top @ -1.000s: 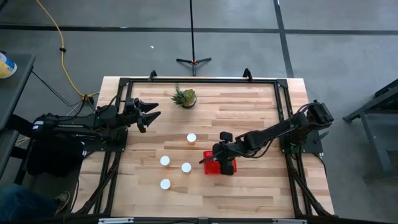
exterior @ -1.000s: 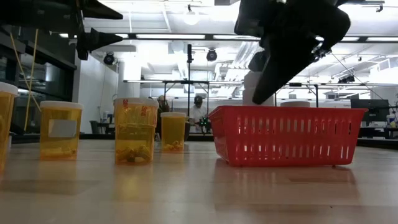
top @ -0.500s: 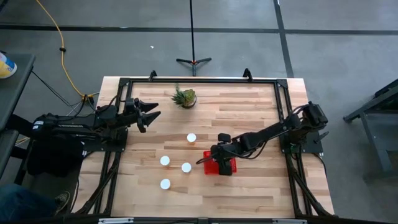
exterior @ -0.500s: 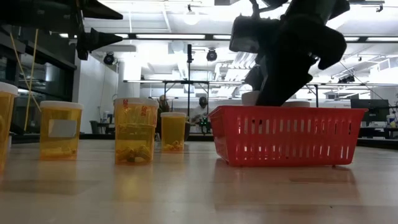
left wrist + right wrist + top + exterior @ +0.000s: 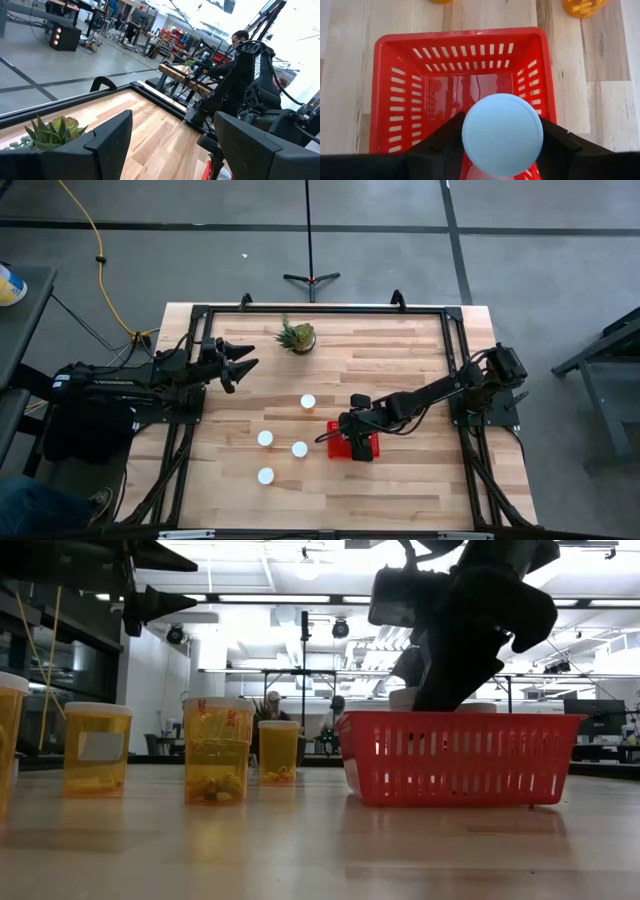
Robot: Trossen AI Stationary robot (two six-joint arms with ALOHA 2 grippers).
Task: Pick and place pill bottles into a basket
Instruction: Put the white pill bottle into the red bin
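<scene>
The red basket stands on the table right of centre and also shows in the low view. My right gripper reaches down into it, shut on a pill bottle with an amber body and a round white cap. Several more bottles stand upright on the table to the basket's left. My left gripper hangs open and empty above the table's far left, in the low view at the top left. My right gripper pinches the bottle between its two fingers, one on each side, just under the cap. The fingers come from above, slanting down. The bottle is upright, cap up, its body inside the basket and its cap just above the rim. Whether it stands on the basket's floor is hidden.
A small spiky green potted plant stands at the far middle of the table. A second white cap shows just above the basket's rim. People sit in the room beyond the table. Bare wood lies near and right of the basket.
My right gripper has gone down with the bottle into the basket, then stayed still. The bottle's cap, well above the rim a second ago, now sits just above it.
</scene>
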